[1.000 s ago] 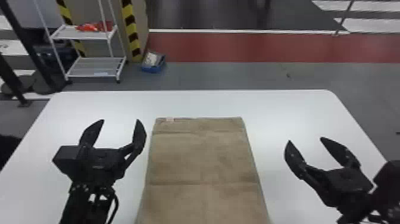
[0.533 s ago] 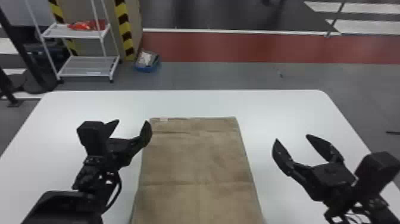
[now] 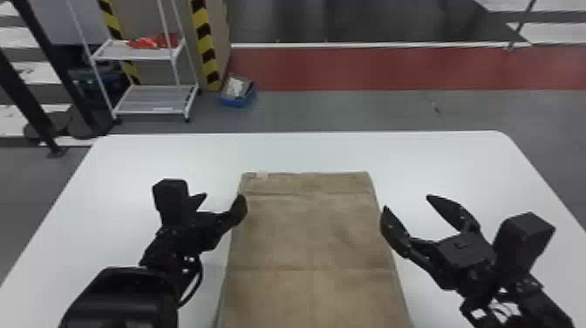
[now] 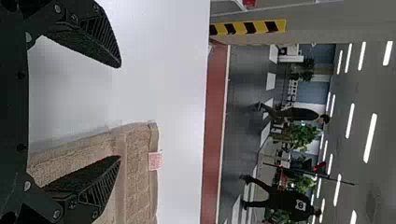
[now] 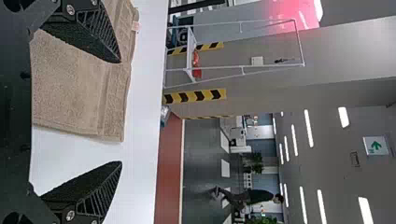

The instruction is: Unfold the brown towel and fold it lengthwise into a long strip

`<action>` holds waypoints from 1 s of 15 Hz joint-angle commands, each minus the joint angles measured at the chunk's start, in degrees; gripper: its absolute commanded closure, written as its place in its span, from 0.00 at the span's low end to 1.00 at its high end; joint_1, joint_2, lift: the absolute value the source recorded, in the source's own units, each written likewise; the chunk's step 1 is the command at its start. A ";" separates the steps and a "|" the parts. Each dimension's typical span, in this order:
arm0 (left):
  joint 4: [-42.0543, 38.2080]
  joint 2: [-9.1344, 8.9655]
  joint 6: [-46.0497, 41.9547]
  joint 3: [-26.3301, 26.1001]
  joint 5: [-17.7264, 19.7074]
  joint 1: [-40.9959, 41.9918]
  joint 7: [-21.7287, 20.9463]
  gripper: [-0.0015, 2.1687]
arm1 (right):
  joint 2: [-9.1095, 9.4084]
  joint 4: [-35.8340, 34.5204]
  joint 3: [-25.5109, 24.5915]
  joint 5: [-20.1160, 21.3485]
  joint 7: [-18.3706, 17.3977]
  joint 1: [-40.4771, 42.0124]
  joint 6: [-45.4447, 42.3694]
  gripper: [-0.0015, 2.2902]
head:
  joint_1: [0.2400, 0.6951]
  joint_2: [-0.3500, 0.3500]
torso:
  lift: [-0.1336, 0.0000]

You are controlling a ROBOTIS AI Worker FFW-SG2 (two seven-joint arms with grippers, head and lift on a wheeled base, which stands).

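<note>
The brown towel (image 3: pixel 311 244) lies flat on the white tabletop (image 3: pixel 305 150), its tagged end toward the far edge. Of the 2 grippers, the left gripper (image 3: pixel 221 201) is at the towel's left edge and the right gripper (image 3: pixel 407 211) by its right edge, both with fingers spread and gripping 0 things.

White rectangular sign (image 5: pixel 376 145) in background bears 1 green arrow. Small white-and-pink label (image 4: pixel 155 161) on brown cloth towel (image 4: pixel 136 179): wording is unreadable.
</note>
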 commanded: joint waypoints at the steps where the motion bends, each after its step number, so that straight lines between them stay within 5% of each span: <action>1: 1.00 -0.65 -1.10 -0.80 -0.32 -0.43 0.04 0.10 | -0.17 0.19 1.35 0.54 0.00 -0.33 -0.02 0.05 | 1.00 0.55 | 0.15; 15: 6.54 -1.17 -6.02 -4.67 -2.78 -2.01 0.04 0.16 | -0.69 2.04 3.54 1.15 -0.09 -1.65 0.16 0.05 | 1.00 0.53 | 0.15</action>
